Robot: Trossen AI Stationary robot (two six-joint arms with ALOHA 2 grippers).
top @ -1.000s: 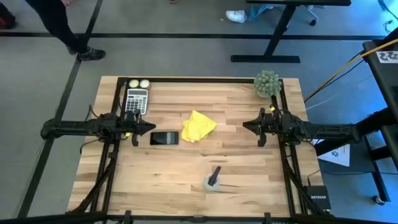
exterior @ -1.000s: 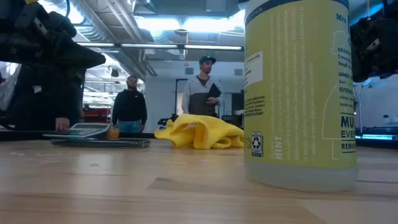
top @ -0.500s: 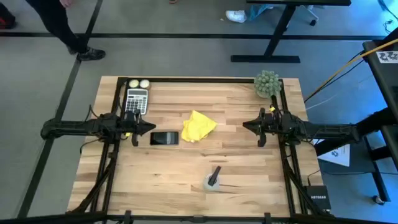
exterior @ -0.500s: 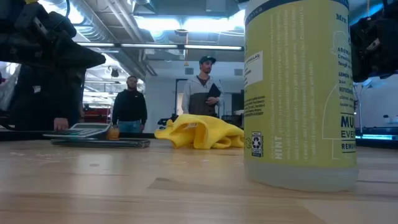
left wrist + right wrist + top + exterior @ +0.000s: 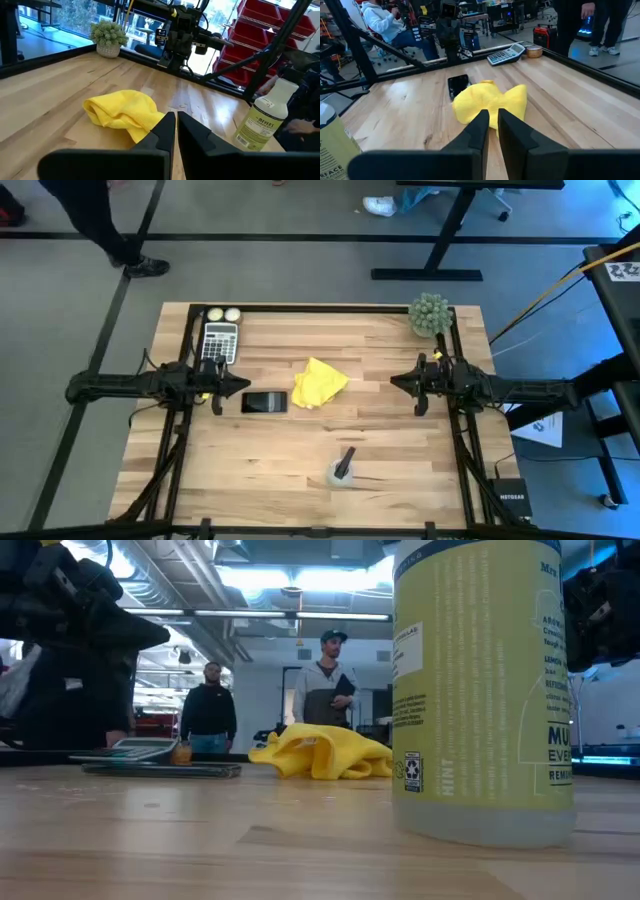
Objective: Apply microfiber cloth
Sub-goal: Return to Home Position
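The bright yellow, soft microfiber cloth [image 5: 319,383] is lying in a crumpled heap near the middle of the light wooden bench [image 5: 260,470], and no gripper is touching it. The flat black cellphone [image 5: 264,402] is lying just beside the cloth, on the side of the bench's left edge; from the high view I cannot tell if the two are touching. The left gripper [image 5: 242,383] is hanging above the bench near the left edge, pointing toward the cloth, and its two dark fingers [image 5: 162,134] are standing pressed almost together, with only a thin slit between them and nothing inside. The right gripper [image 5: 397,383] is hanging in the same way near the right edge, well apart from the cloth, and its fingers [image 5: 479,129] are also drawn together on nothing. The pale yellow-green spray bottle with a dark trigger head [image 5: 341,468] is standing upright toward the edge where the low camera is looking in. The grey calculator [image 5: 220,341] is lying near the opposite left corner, and the potted green plant [image 5: 430,314] is sitting at the opposite right corner. Beyond the bench, two persons [image 5: 325,690] are standing in the room.
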